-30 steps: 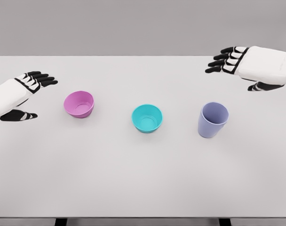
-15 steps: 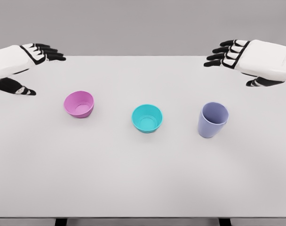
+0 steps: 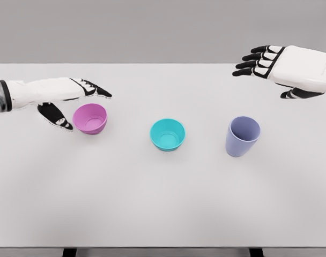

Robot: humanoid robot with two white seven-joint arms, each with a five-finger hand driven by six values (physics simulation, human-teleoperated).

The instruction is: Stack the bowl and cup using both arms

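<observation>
On the white surface (image 3: pixel 163 203) stand, left to right, a pink bowl (image 3: pixel 90 118), a teal bowl (image 3: pixel 168 134) and a lavender cup (image 3: pixel 242 136). The left hand (image 3: pixel 66 99) has its fingers (image 3: pixel 96 89) spread wide above the pink bowl's far rim, thumb by its left side, holding nothing. The right hand (image 3: pixel 281 67) hovers open, well behind the cup.

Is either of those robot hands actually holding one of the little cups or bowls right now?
No, nothing is held. The left hand is open beside the pink plastic bowl, fingers above its rim. The right hand hovers open beyond the lavender plastic cup.
</observation>
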